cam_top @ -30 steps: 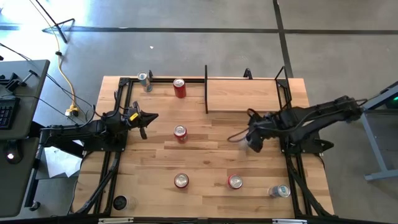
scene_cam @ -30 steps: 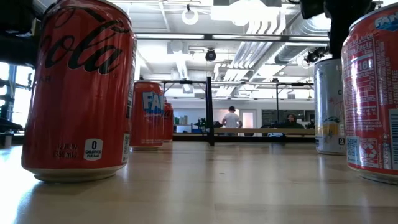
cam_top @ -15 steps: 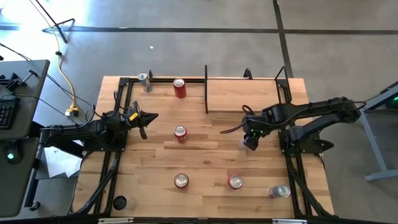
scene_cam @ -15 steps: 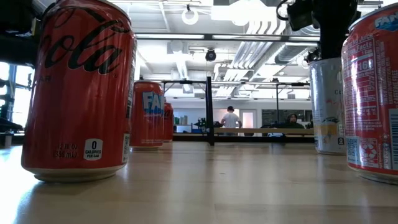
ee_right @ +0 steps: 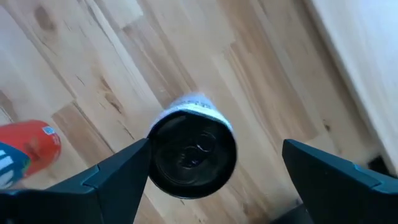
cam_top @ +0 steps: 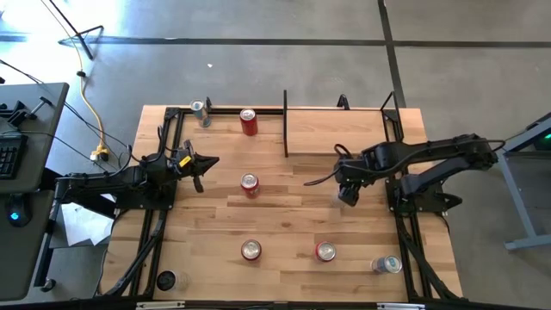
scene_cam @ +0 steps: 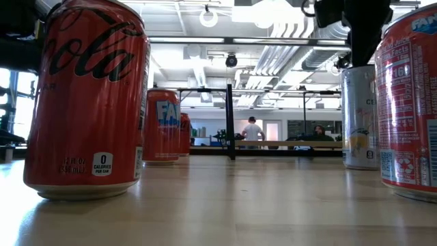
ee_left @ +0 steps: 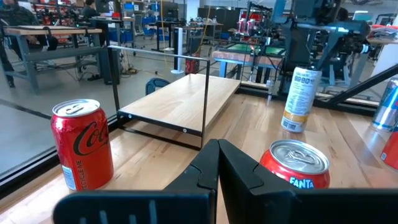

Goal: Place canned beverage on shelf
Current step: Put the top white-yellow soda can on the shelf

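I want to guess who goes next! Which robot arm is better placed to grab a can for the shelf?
The right one. Its right gripper hangs directly above the slim white can with jaws open either side, near the shelf. The left gripper waits shut, farther away.

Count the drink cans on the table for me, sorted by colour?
Red cans: 4
Silver or pale cans: 4, one standing under the right hand
Total: 8 cans
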`<state>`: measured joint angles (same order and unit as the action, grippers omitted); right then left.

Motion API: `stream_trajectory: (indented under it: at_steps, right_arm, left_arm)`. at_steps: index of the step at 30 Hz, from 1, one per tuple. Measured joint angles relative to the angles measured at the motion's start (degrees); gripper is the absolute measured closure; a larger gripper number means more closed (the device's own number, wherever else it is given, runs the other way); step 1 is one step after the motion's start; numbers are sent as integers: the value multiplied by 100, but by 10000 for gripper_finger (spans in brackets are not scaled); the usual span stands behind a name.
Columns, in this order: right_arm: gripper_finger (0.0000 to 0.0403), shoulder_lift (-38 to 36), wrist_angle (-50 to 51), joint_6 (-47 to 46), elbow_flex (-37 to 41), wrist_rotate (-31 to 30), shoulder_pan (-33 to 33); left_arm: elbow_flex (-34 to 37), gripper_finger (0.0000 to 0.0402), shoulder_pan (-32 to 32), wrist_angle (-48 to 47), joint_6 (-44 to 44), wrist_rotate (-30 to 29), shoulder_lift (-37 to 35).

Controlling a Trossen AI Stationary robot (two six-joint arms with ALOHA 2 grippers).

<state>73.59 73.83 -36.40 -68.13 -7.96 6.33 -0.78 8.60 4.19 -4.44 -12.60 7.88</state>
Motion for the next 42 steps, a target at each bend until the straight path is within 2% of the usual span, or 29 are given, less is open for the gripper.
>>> stream_trajectory:
  at_steps: [5, 12, 26, 33, 36, 41, 42]
  right_arm:
    - [55, -8, 20, -80, -183, 195, 0]
    - [55, 23, -116, -260, 153, 349, 0]
    - [55, 95, -335, -105, 246, 305, 0]
    - [56, 456, -301, 58, 246, 306, -116]
    - [76, 618, -302, 72, 246, 356, -229]
    - [161, 707, -316, 74, 244, 527, -412]
    - [165, 704, -316, 75, 243, 544, -442]
  left_arm:
    - [0, 402, -1, 0, -2, 2, 0]
    - [0, 402, -1, -2, -4, 2, 0]
    - [0, 402, -1, -2, -49, 4, 0]
    - [0, 402, -2, -4, -52, 4, 0]
    - [0, 402, -2, -4, -101, 2, 0]
    - [0, 401, -1, -4, -99, 4, 0]
    - [0, 402, -1, -3, -99, 4, 0]
